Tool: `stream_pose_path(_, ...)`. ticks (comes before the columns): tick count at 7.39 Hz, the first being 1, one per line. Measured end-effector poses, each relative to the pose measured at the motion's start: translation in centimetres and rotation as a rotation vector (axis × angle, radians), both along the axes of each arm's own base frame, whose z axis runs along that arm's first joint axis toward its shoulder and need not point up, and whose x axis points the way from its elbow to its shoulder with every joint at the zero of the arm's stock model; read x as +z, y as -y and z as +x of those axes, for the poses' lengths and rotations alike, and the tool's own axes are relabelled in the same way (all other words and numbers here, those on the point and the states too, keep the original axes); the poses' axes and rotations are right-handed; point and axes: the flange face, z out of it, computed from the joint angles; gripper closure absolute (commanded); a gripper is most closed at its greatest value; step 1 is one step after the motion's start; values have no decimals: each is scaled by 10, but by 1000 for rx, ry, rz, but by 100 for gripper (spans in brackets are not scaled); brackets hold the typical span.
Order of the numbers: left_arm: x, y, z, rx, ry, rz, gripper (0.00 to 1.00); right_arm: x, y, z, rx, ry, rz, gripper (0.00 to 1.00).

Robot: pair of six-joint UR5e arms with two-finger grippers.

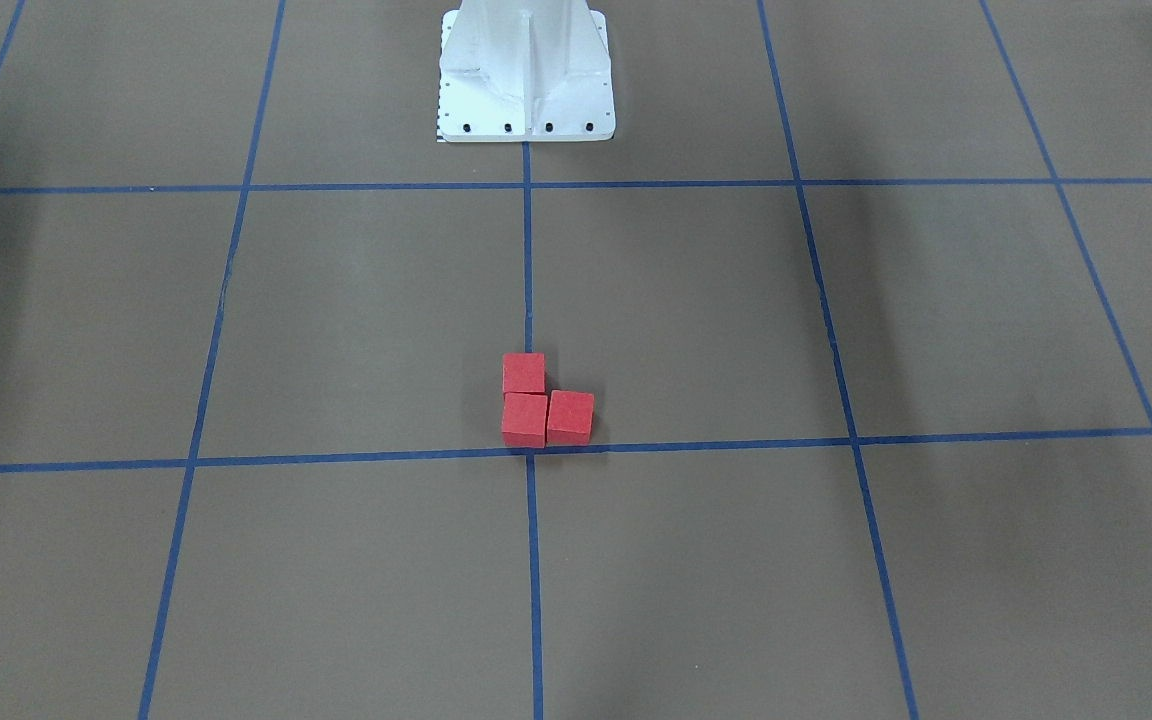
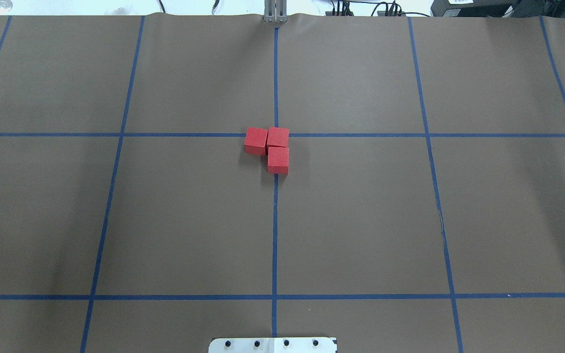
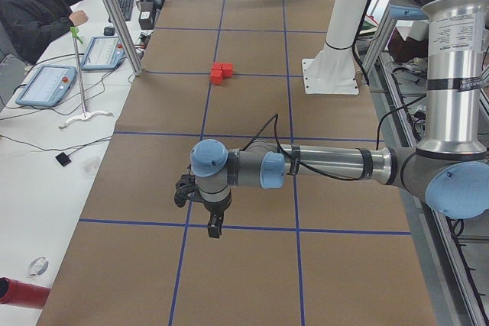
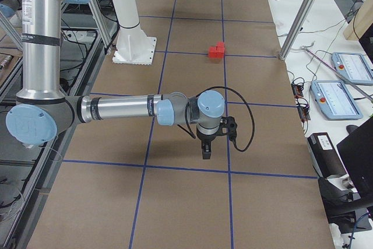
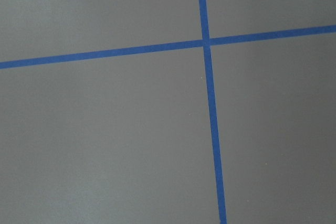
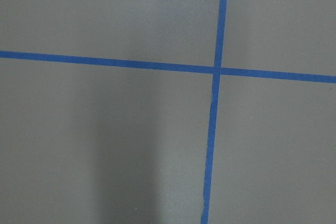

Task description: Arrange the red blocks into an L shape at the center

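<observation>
1. One brown gridded desk is carrying everything, with thin blue tape lines running across it.
2. Two arms are reaching out low over the paper. The left arm is stretching over the desk's left end and the right arm over its right end.
3. One white pedestal base is standing on the robot's side of the middle.
4. Both the left claw and the right claw are pointing down, each near a tape crossing and well apart from the blocks. Only the side views are showing them, so I cannot tell whether they are released or clenched.
5. Three red blocks are lying flat, touching in an L. From the corner cube, one is sitting to the robot's left and one nearer the robot.
6. One crossing, the center, is lying at the corner cube's far edge.
</observation>
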Motion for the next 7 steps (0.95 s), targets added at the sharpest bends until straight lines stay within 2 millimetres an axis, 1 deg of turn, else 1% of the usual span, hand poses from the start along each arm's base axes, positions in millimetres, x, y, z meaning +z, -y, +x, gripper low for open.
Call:
stream_pose_path(2,-1,2,0,0,0,3,0,11,-13,6,11,14,-27,1)
stream_pose_path(3,-2,3,0,0,0,5,0,13,-16,10,22,33,-34,1)
stream_pose_path(7,-3,4,0,-1,0,6,0,6,-14,15,35,53,-24,1)
